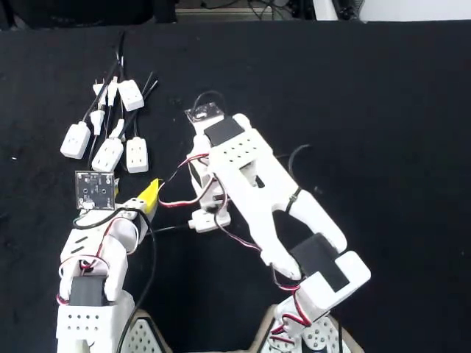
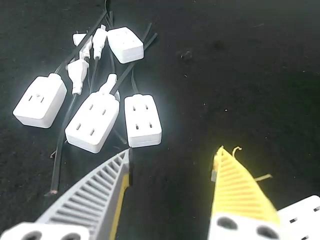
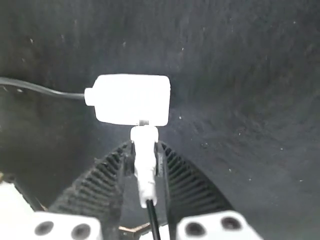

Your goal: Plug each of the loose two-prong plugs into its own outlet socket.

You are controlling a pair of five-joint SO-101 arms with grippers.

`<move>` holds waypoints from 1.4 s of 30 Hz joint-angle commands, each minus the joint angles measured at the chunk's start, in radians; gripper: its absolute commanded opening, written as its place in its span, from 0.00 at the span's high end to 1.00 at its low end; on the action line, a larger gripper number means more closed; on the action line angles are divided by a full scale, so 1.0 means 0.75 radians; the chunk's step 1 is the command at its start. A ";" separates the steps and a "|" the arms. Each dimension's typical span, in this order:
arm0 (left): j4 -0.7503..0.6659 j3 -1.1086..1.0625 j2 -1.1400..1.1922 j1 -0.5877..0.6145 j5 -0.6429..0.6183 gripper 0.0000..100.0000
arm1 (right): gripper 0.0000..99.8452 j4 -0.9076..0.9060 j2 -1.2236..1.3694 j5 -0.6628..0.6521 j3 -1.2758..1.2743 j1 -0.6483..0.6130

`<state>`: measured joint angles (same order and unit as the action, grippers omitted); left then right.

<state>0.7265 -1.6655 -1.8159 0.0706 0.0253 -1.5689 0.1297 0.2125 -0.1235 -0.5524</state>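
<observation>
A cluster of white plastic outlet blocks (image 1: 108, 154) lies on the black cloth-covered table (image 1: 383, 110), its four blocks close together with thin black cords threaded between them. Slim loose white plugs (image 2: 77, 75) lie among the blocks on the cluster's far side.

The left gripper (image 2: 172, 152) hangs just on the near side of the cluster. Its grey ribbed finger (image 2: 107, 185) and yellow ribbed finger (image 2: 237, 185) are spread wide, with bare cloth between them. The grey tip is close to the nearest block's edge.

In the high view, to the near right of the cluster and well apart from it, the right gripper (image 3: 145, 147) is clamped on a white two-prong plug (image 3: 145, 165). The plug's front end meets the face of a separate white rectangular outlet block (image 3: 132, 98). This block's own cord leaves from one short end, and the plug's black cord (image 3: 151, 220) runs back between the fingers.

Right of the cluster, bare cloth runs unbroken to the table's far edge.
</observation>
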 commanded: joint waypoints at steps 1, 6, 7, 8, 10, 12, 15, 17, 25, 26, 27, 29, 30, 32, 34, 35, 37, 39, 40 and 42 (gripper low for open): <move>-0.004 0.005 -0.006 0.009 -0.006 0.74 | 0.99 0.039 -0.003 0.086 0.066 0.020; -0.004 0.005 -0.006 0.009 -0.006 0.74 | 0.99 0.057 -0.003 0.094 0.071 0.020; -0.004 0.005 -0.006 0.011 -0.006 0.74 | 0.99 0.055 -0.003 0.094 0.071 0.020; -0.004 0.007 -0.006 0.011 -0.006 0.74 | 0.99 0.051 -0.003 0.094 0.071 0.020; -0.004 0.007 -0.006 0.013 -0.006 0.74 | 0.99 0.051 -0.003 0.090 0.071 0.023; -0.004 0.009 -0.006 0.013 -0.006 0.74 | 0.99 0.057 -0.003 0.090 0.071 0.043; -0.004 0.009 -0.006 0.015 -0.006 0.74 | 0.99 0.057 -0.003 0.090 0.073 0.086; -0.004 0.009 -0.006 0.015 -0.006 0.74 | 0.99 0.053 -0.003 0.088 0.073 0.100; -0.004 0.009 -0.006 0.015 -0.006 0.74 | 0.99 0.049 -0.001 0.029 0.060 0.063; -0.004 0.009 -0.006 0.015 -0.006 0.74 | 0.99 0.049 -0.001 0.025 0.062 0.063; -0.004 0.009 -0.006 0.015 -0.006 0.74 | 0.99 0.053 -0.001 0.023 0.066 0.065; -0.004 0.009 -0.006 0.015 -0.006 0.74 | 0.99 0.055 -0.001 0.020 0.066 0.070; -0.004 0.009 -0.006 0.015 -0.006 0.74 | 0.99 0.055 -0.001 0.020 0.062 0.068; -0.004 0.009 -0.006 0.013 -0.006 0.74 | 0.99 0.047 -0.001 0.016 0.060 0.063; -0.004 0.009 -0.006 0.013 -0.006 0.74 | 0.99 0.047 0.007 -0.023 0.064 0.063; -0.004 0.009 -0.006 0.015 -0.006 0.74 | 0.99 0.051 0.015 -0.039 0.062 0.063; -0.004 0.011 -0.006 0.017 -0.006 0.74 | 0.99 0.051 0.044 -0.057 0.062 0.063; -0.004 0.011 -0.006 0.017 -0.006 0.74 | 0.99 0.051 0.081 -0.061 0.066 0.063; -0.004 0.011 -0.006 0.017 -0.006 0.74 | 0.99 0.049 0.099 -0.061 0.071 0.063; -0.004 0.011 -0.006 0.017 -0.006 0.74 | 0.99 0.051 0.118 -0.061 0.073 0.063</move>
<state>0.7265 -1.6655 -1.8159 0.0706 0.0253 -1.5367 0.2156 0.1772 -0.1235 -0.4971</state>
